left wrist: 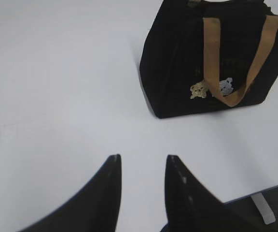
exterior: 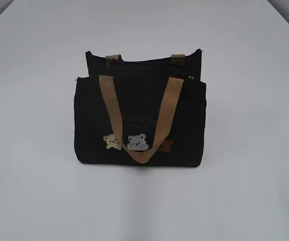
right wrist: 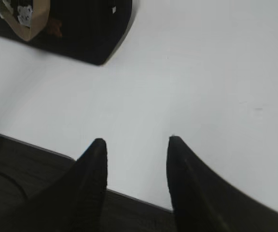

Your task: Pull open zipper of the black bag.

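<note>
Both tools hover empty with jaws apart over the table — the black bag sits ahead-right of the left tool, ahead-left of the right tool

Bare table all around bag; I see only front strap draped across its face.

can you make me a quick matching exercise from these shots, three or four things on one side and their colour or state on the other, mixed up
Things:
1. black bag
2. front strap
3. middle bear patch
4. left gripper

Descriptions:
A. grey
B. open, holding nothing
C. standing upright on the white table
D. tan, hanging down over the bag's front

Pairs: 1-C, 2-D, 3-A, 4-B
</note>
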### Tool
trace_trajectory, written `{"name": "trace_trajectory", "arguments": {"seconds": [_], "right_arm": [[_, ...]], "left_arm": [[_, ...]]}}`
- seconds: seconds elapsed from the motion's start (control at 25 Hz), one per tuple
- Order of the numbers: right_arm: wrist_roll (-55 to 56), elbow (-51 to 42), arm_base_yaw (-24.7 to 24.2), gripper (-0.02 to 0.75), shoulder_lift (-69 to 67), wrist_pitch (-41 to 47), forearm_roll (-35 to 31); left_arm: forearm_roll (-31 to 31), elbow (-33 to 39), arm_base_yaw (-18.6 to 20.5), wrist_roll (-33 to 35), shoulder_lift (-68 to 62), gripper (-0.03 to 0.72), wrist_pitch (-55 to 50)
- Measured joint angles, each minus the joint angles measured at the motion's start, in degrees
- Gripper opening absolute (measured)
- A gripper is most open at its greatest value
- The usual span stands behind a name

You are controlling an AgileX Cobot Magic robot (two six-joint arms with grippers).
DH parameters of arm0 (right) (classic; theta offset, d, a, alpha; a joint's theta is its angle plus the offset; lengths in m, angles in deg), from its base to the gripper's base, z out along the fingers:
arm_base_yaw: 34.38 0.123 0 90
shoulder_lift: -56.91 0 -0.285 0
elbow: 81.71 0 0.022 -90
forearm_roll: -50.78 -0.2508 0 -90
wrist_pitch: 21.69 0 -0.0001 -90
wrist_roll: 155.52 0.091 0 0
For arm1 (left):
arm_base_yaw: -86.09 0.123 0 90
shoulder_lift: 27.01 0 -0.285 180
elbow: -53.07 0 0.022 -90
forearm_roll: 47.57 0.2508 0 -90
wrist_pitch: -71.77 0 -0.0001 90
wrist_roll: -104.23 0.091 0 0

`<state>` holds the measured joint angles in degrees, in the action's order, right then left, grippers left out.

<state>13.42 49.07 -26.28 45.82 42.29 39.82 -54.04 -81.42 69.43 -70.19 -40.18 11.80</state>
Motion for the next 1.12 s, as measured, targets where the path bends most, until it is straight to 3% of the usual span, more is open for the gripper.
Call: {"name": "trace_trajectory", "arguments": {"seconds": [0.68, 0.76, 1.0, 1.12], "right_arm": [[-0.23, -0.17, 0.00, 0.320, 0.93, -0.95, 0.00], [-0.23, -0.17, -0.93, 0.320, 1.00, -0.95, -0.16], [-0.23, -0.03, -8.72, 0.320, 3.72, -0.95, -0.41], [-0.23, 0.03, -9.35, 0.319, 3.72, -0.95, -1.08]], "left_arm": [[1.38, 1.41, 0.21, -0.29, 5.91, 0.235, -0.86], [1.38, 1.41, 2.24, -0.36, 5.91, 0.235, -0.86], [1.51, 1.42, 14.25, -0.38, 5.96, 0.235, -0.84], [1.64, 1.42, 15.23, -0.38, 5.96, 0.235, -0.84]]}}
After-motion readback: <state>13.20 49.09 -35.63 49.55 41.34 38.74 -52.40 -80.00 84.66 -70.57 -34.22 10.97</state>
